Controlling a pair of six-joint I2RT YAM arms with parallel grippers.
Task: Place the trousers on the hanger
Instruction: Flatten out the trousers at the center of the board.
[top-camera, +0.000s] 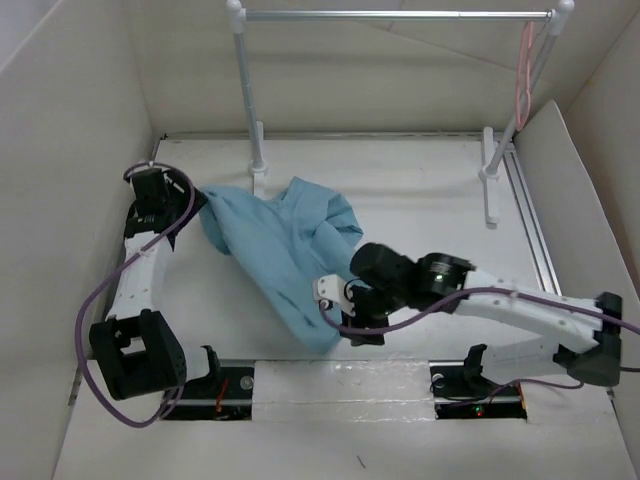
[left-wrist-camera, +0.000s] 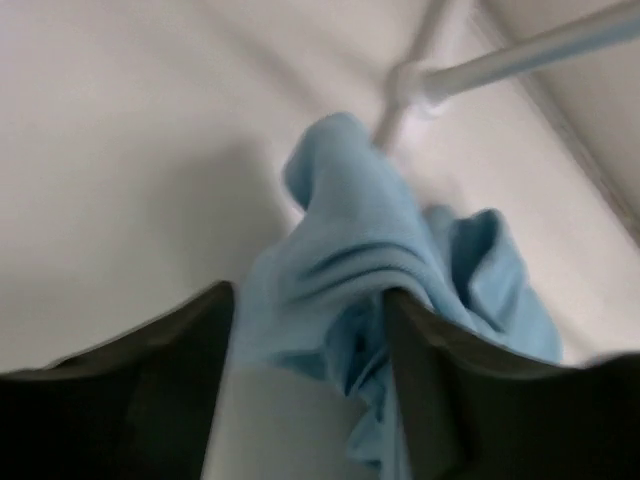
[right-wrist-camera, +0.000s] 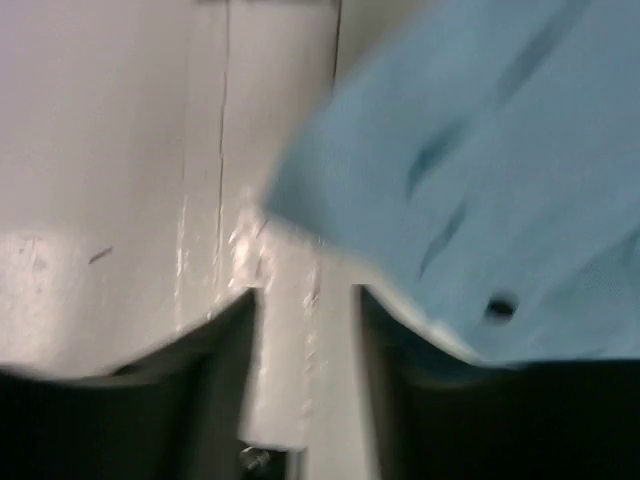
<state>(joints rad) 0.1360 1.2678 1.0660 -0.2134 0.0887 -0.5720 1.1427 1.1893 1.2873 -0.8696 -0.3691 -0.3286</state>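
The light blue trousers (top-camera: 285, 245) lie crumpled in the middle of the white table. My left gripper (top-camera: 200, 200) is at their left edge. In the left wrist view it (left-wrist-camera: 308, 300) is open, with a fold of the trousers (left-wrist-camera: 360, 250) partly between the dark fingers (left-wrist-camera: 150, 400) and draped over the right one. My right gripper (top-camera: 332, 295) is at their near edge. In the right wrist view it (right-wrist-camera: 305, 295) is open well above bare table, and the waistband with its dark button (right-wrist-camera: 500, 308) lies over the right finger. The pink hanger (top-camera: 523, 70) hangs at the rail's right end.
A silver rail (top-camera: 400, 15) on white posts (top-camera: 245, 90) spans the back and also shows in the left wrist view (left-wrist-camera: 520, 55). White walls close in left, back and right. A metal track (top-camera: 530, 220) runs along the right side.
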